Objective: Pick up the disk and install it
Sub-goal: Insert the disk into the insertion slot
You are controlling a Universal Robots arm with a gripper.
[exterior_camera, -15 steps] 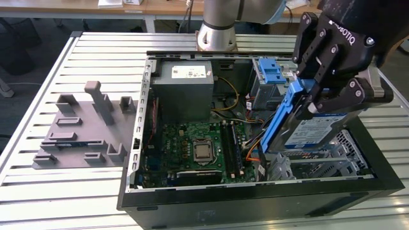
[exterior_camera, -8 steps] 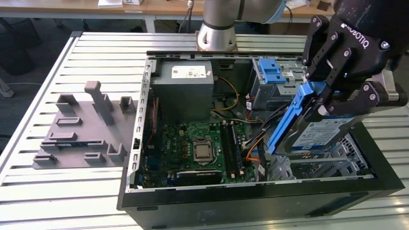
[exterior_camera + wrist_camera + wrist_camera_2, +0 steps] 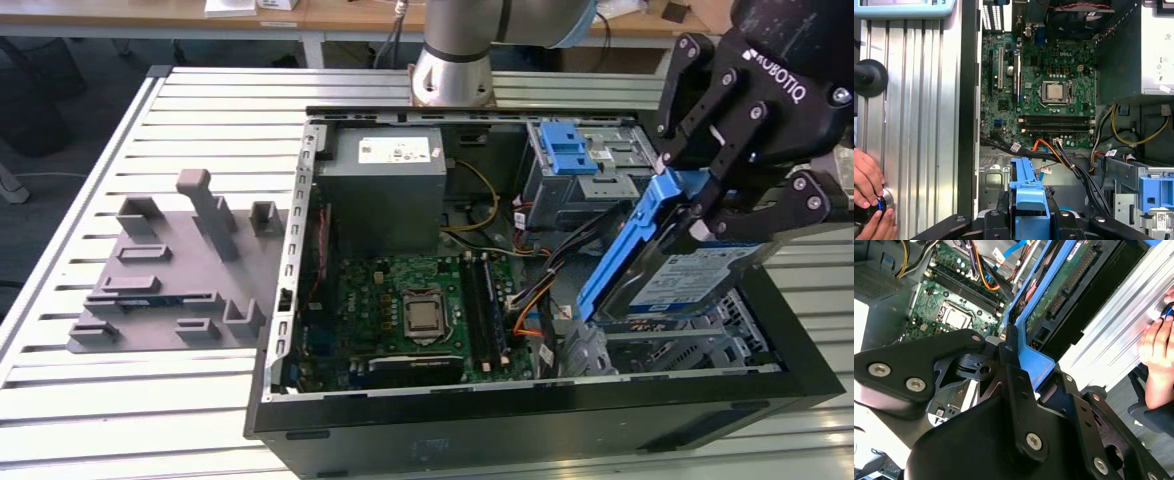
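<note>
your gripper (image 3: 707,215) is clamping the disk (image 3: 687,275) by its blue carrier, with a finger pressing on each side of the frame. you are holding the disk tilted, label facing up and outward, over the open computer case (image 3: 534,425) at the exterior view's right. its lower end is hanging at the silver drive bay (image 3: 667,345); whether they are touching, you cannot tell. the motherboard (image 3: 400,310) is lying beside it, and the grey cage with the blue latch (image 3: 581,160) is sitting beyond. in the first wrist view a person's hand (image 3: 866,180) is resting on a dark knob (image 3: 869,212) on the table (image 3: 919,125).
</note>
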